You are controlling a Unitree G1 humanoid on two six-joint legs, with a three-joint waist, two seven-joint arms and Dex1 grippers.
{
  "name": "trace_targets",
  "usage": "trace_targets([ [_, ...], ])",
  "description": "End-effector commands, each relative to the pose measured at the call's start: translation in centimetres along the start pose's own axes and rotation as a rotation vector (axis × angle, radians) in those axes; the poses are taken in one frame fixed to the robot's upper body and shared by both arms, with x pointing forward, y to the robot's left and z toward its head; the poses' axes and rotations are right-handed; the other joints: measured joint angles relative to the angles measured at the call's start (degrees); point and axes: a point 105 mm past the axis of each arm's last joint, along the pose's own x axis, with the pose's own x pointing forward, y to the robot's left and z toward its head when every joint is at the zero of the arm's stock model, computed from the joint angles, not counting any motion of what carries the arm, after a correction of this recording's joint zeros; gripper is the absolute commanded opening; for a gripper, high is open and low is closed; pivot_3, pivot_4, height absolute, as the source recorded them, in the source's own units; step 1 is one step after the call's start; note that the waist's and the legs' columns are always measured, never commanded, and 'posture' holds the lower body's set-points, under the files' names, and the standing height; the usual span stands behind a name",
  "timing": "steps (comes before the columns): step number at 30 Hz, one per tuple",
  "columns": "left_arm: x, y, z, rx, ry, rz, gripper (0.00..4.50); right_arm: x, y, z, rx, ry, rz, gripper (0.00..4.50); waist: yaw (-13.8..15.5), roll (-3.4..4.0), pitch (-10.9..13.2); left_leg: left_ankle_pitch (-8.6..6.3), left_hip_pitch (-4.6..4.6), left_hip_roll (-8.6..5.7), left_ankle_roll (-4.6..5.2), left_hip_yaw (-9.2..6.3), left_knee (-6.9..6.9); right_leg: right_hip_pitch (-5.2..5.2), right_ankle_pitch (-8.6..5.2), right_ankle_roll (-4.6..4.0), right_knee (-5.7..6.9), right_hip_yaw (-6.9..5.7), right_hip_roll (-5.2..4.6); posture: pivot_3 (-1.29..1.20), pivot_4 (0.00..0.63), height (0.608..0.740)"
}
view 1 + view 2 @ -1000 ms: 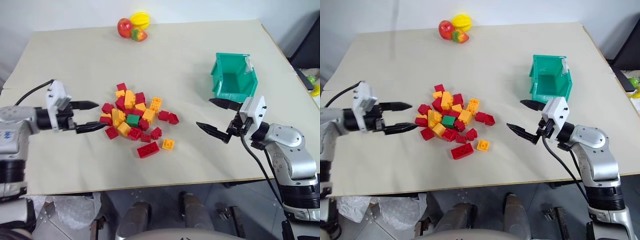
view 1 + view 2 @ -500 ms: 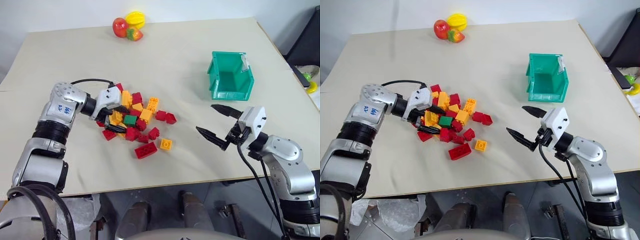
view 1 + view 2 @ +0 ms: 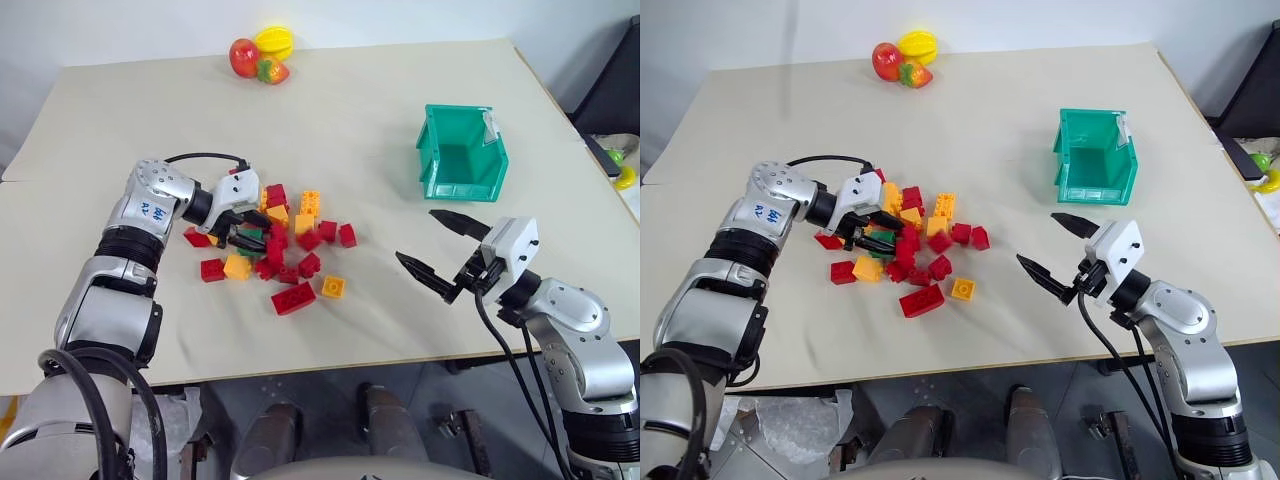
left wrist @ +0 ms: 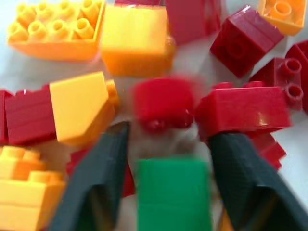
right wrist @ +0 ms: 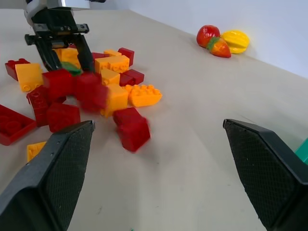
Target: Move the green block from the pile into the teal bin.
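Head views. The pile of red and orange-yellow bricks serves as landmark. The left gripper is dug into the pile's left edge, pointing across it toward the teal bin. The green block shows as a sliver between its black fingers, in the pile's left part. The teal bin stands well apart from the pile, beyond it to the right and farther back. The right gripper hovers to the right of the pile, between pile and bin, fingers spread wide, holding nothing.

Left wrist view. The green block sits squarely between the two fingers, which flank its sides with narrow gaps visible; whether they are already pressing on it cannot be told. A red brick lies just past the block's far side.

Right wrist view. The left gripper stands at the pile's far side, green just visible at its tips.

Judgement: the left arm is the nearer one, with the block already lying between its fingers.
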Motion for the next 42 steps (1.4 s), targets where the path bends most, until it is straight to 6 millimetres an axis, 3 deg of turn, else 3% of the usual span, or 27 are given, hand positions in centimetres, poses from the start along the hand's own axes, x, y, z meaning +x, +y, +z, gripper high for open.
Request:
trace_targets([
  [1, -0.4, 0.2, -0.7, 0.008, 0.023, 0.024, 1.46, -0.1, 0.0, 1.3, -0.041, -0.036, 0.000, 4.50, 0.0, -0.01, 0.0, 0.00, 0.00, 0.00, 0.00, 0.01, 0.05, 0.00, 0.00, 0.00, 0.04, 0.01, 0.00, 0.00, 0.150, 0.740],
  [5, -1.2, 0.8, -0.5, 0.007, -0.009, 0.086, 1.46, -0.1, 0.0, 1.3, -0.041, -0.033, 0.001, 4.50, 0.0, -0.01, 0.0, 0.00, -0.01, -0.01, 0.00, 0.00, 0.13, 0.00, 0.00, 0.00, 0.10, 0.01, 0.00, 0.00, 0.150, 0.740],
  [13, -2.6, 1.4, 0.6, -0.021, -0.082, 0.135, 4.05, 0.1, 0.0, 1.2, -0.039, -0.032, 0.008, 4.50, -0.1, -0.02, 0.0, -0.01, -0.06, -0.01, 0.00, 0.00, 0.14, -0.02, 0.00, 0.00, 0.10, 0.01, 0.00, 0.00, 0.150, 0.740],
  [15, -3.0, 1.4, 0.9, -0.028, -0.102, 0.140, 4.45, 0.1, 0.0, 1.2, -0.039, -0.033, 0.011, 4.50, -0.1, -0.02, 0.0, -0.01, -0.08, -0.01, 0.00, -0.01, 0.15, -0.03, 0.00, 0.00, 0.09, 0.00, 0.00, 0.00, 0.150, 0.740],
  [25, -5.1, 0.8, 1.0, -0.059, -0.166, 0.195, 4.45, 0.4, -0.3, 1.2, -0.041, -0.034, 0.028, 4.50, -0.2, -0.02, 0.0, -0.03, -0.11, 0.01, 0.00, -0.04, 0.16, -0.07, 0.00, 0.00, 0.09, 0.00, 0.00, 0.00, 0.150, 0.740],
  [27, -4.0, 0.4, -0.4, 0.021, -0.026, 0.207, 4.45, 0.7, -0.5, 1.2, -0.041, -0.038, 0.036, 4.50, -0.2, -0.02, 0.0, -0.03, -0.10, 0.01, 0.00, -0.04, 0.17, -0.06, 0.00, 0.00, 0.08, 0.01, -0.02, 0.00, 0.150, 0.740],
  [29, -3.5, -0.6, -1.8, 0.222, 0.126, 0.168, 4.45, 0.9, -0.5, 1.2, -0.042, -0.038, 0.045, 4.50, -0.2, -0.02, 0.0, -0.03, -0.09, 0.00, 0.00, -0.03, 0.16, -0.06, 0.00, 0.00, 0.09, 0.01, -0.03, 0.00, 0.150, 0.740],
  [31, -3.5, 0.1, 0.8, 0.179, -0.003, 0.211, 4.45, 1.0, -0.6, 1.3, -0.043, -0.040, 0.045, 4.50, 0.0, -0.02, 0.0, -0.04, -0.08, 0.02, -0.03, -0.03, 0.14, -0.07, 0.00, -0.01, 0.08, 0.01, -0.02, 0.00, 0.150, 0.740],
  [33, -3.6, 0.2, 2.1, 0.147, -0.079, 0.215, 4.45, 1.0, -0.7, 1.3, -0.043, -0.041, 0.045, 4.50, 0.4, -0.01, 0.0, -0.04, -0.12, 0.00, -0.03, -0.05, 0.19, -0.07, 0.00, -0.01, 0.09, 0.00, -0.04, 0.00, 0.150, 0.740],
  [42, -6.2, 0.5, 1.3, 0.014, -0.074, 0.271, 4.45, 0.6, -0.4, 1.1, -0.042, -0.035, 0.039, 4.50, -0.1, -0.02, 0.0, -0.05, -0.14, 0.03, -0.02, -0.04, 0.17, -0.10, 0.00, 0.00, 0.08, 0.00, 0.00, 0.00, 0.150, 0.740],
])
